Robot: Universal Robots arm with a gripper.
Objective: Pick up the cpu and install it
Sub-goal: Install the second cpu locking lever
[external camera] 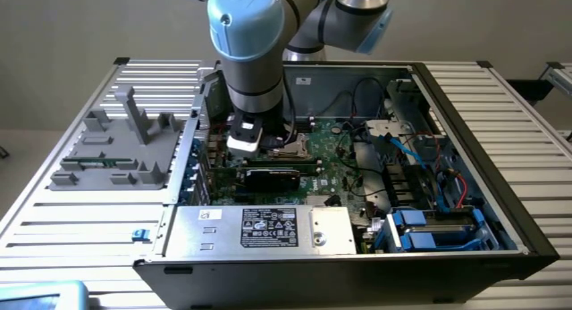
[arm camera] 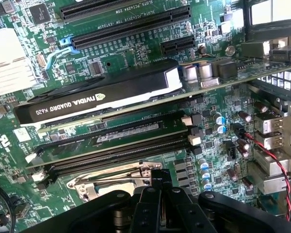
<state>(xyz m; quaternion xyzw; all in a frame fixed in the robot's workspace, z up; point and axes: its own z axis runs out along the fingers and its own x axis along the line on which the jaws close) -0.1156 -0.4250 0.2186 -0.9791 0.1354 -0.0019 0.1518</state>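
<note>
The claw (arm camera: 157, 194) is narrow, its black fingers (arm camera: 146, 206) pressed together, and they do not pinch the cpu: no silver chip shows between them or elsewhere on the board. The claw hangs just above the socket (arm camera: 111, 180), whose metal frame lies directly under the fingertips. Taking the socket as landmark: two long memory slots (arm camera: 116, 145) run just beside it, the black card (arm camera: 94, 99) marked Nvidia Quadro stands beyond those slots, and longer expansion slots (arm camera: 128, 26) lie farther off past the card. In the exterior view the arm (external camera: 254, 55) reaches down into the open case (external camera: 465, 156) over the socket (external camera: 293, 149); a grey holder (external camera: 120, 146) rests on the surface (external camera: 527, 169), well apart from the socket.
</note>
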